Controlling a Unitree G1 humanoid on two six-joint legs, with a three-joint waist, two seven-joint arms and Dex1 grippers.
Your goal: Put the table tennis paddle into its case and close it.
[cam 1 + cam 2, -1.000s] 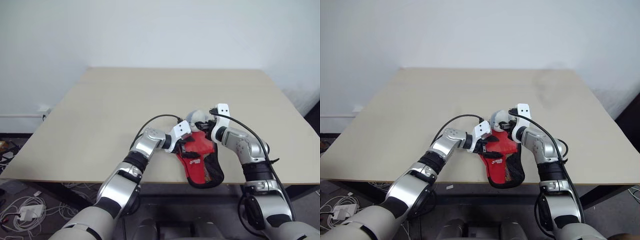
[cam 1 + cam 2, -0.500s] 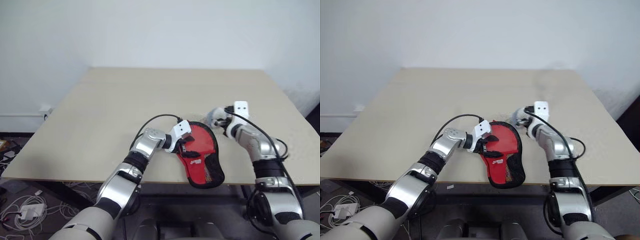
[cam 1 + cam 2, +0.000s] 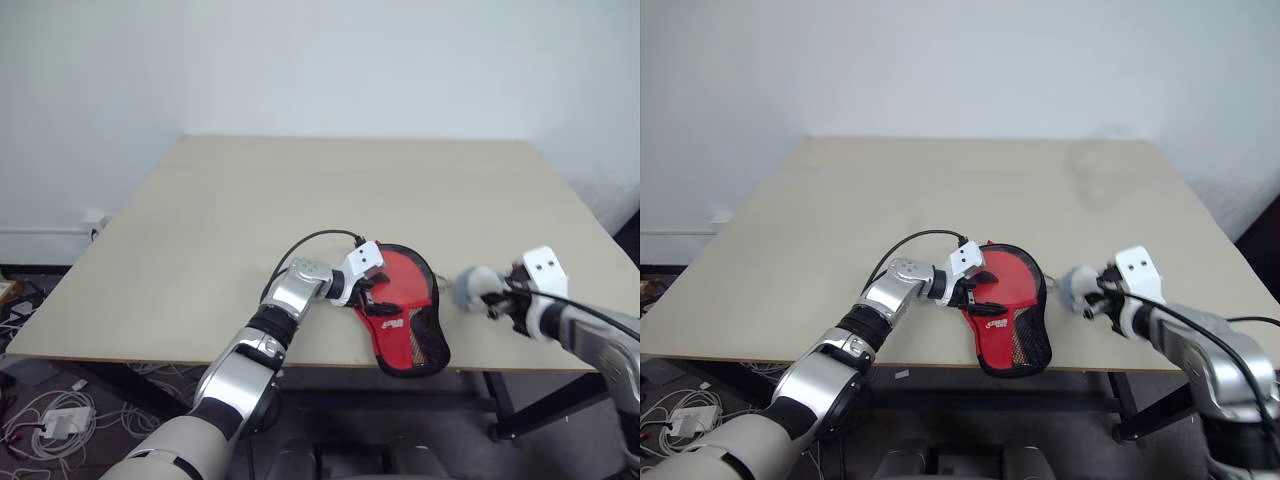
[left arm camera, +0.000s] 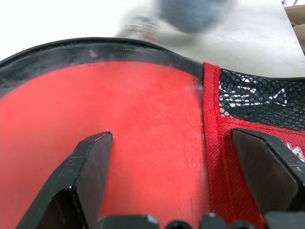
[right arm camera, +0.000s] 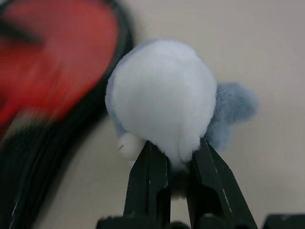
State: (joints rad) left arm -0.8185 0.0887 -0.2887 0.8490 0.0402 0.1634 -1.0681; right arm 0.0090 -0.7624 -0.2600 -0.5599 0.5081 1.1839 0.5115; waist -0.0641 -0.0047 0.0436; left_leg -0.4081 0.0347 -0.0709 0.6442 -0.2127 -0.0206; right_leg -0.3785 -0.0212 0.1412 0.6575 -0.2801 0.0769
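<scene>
Case (image 3: 405,322): red and black-mesh pouch, lying at the bench's near edge — tail end just over it.
Bench (image 3: 300,200): pale top, carrying the case.
Left gripper (image 3: 367,291): jaws spread wide, resting on the case's red face.
Right gripper (image 3: 497,300): jaws clenched on a fluffy white-grey ball (image 5: 164,102) — just right of the case.
</scene>
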